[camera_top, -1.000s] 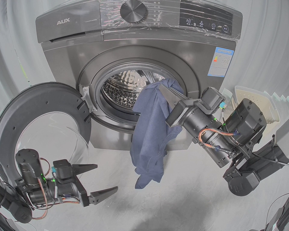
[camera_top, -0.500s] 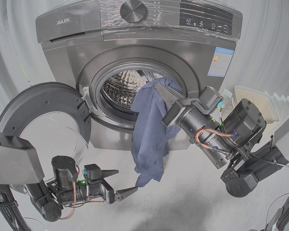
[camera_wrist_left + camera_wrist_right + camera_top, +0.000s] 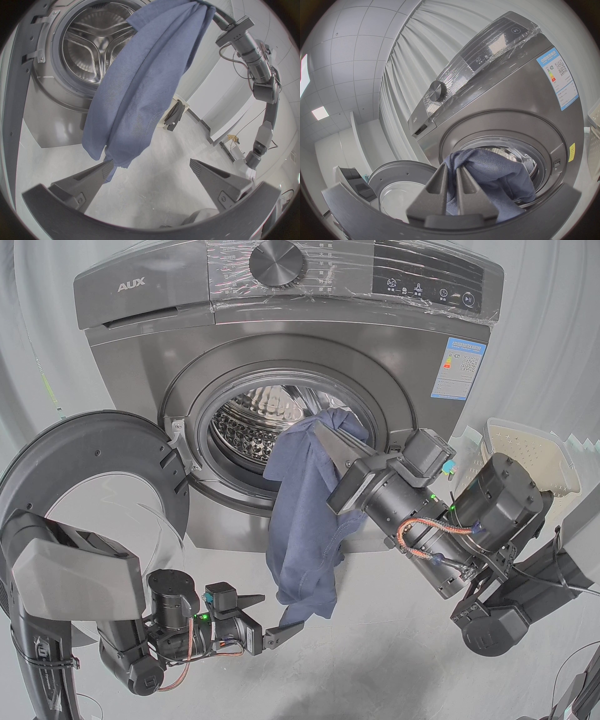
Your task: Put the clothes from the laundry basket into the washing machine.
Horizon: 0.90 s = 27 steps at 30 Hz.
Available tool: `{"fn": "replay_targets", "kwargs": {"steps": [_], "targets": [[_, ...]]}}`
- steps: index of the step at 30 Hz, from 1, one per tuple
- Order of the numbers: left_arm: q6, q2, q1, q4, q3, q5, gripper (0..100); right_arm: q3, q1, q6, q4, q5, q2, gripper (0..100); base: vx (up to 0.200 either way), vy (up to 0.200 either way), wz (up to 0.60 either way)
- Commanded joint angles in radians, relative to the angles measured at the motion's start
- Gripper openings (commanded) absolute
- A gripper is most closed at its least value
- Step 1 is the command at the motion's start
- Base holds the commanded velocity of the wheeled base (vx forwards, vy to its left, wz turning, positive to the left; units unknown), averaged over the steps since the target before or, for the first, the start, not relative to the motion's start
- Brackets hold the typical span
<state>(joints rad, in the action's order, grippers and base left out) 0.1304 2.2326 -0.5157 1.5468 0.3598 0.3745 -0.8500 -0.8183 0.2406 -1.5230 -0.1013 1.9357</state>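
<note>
**Blue shirt pinched at the washer's mouth**

The right gripper has its fingers pressed together on a bunched fold of the shirt. It holds that fold up at the lip of the opening. From the pinch the cloth falls in a long limp drape, down past the rim toward the floor.

Well below, the left gripper stands spread. One fingertip is at the hanging hem, touching it or very nearly.

The shirt looks light and soft, with no stiffness to push against. My guess is that it will slide and fold wherever it is let go. The low hem looks like the place to take hold, so the tail gets gathered up rather than dragged over the rim.

Just beyond the right gripper the drum shows bare steel where I can see in. The door hangs open beside the left arm. Behind the right arm stands the basket, with something dark draped over its edge.
</note>
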Motion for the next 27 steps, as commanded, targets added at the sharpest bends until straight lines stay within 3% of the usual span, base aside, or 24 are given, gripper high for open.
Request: {"fn": "replay_targets", "kwargs": {"steps": [1,11,27], "targets": [[0.006,0.064,-0.013,0.001,0.070,-0.023,100,0.005,-0.009,-0.001,-0.002,-0.002,0.000,0,0.000,0.000,0.00],[0.040,0.093,-0.027,-0.001,0.171,-0.068,100,0.011,-0.012,-0.001,-0.014,-0.003,-0.001,0,0.000,0.000,0.00],[0.037,0.162,-0.032,0.001,0.255,-0.127,100,0.020,-0.018,-0.001,-0.014,-0.003,-0.008,0,0.000,0.000,0.00]]}}
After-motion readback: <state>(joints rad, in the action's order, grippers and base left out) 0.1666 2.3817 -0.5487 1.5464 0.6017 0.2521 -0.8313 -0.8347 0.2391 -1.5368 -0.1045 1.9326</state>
